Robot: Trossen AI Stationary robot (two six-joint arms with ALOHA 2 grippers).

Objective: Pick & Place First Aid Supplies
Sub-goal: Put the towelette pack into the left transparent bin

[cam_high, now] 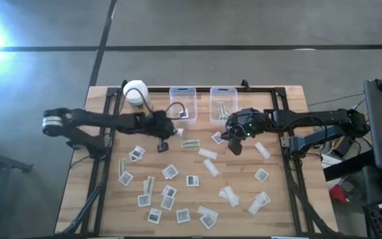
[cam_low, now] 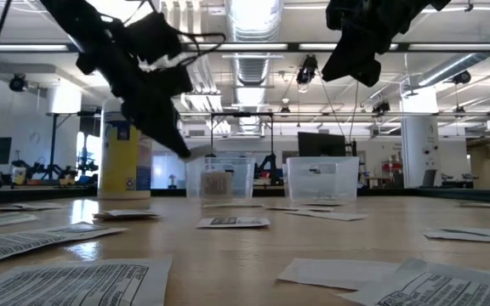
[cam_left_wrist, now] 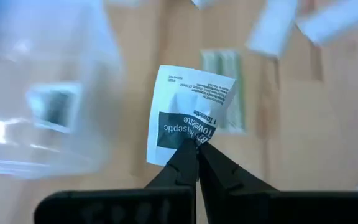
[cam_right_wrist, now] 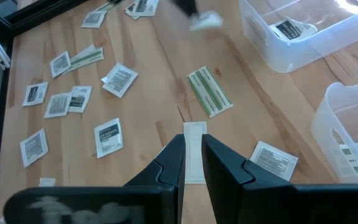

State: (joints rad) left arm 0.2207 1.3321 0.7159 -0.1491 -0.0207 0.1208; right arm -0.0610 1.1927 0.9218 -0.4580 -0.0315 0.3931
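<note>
My left gripper [cam_left_wrist: 196, 144] is shut on a square white packet [cam_left_wrist: 188, 112] with a dark printed patch, held in the air beside the left clear bin [cam_high: 182, 103]. That packet also shows in the high view [cam_high: 180, 133]. My right gripper [cam_right_wrist: 193, 149] hovers nearly shut, well above the table [cam_low: 356, 42], over a narrow white strip [cam_right_wrist: 194, 155] lying flat on the wood. A green-striped strip [cam_right_wrist: 209, 92] lies flat just beyond it. Many more packets are scattered flat over the near half of the table [cam_high: 171, 192]. My left gripper pinches the square packet between its two fingertips at the edge beside the dark patch [cam_left_wrist: 191, 135]. The packet is lifted clear of the table and stands out beyond the fingertips, slightly curled.
Two clear bins [cam_high: 223, 103] stand side by side at the table's far edge; each holds some packets. A yellow container with a white lid [cam_high: 136, 91] stands left of them. A square packet [cam_right_wrist: 272, 158] lies close to my right gripper. Dark rails frame the table [cam_high: 290, 166].
</note>
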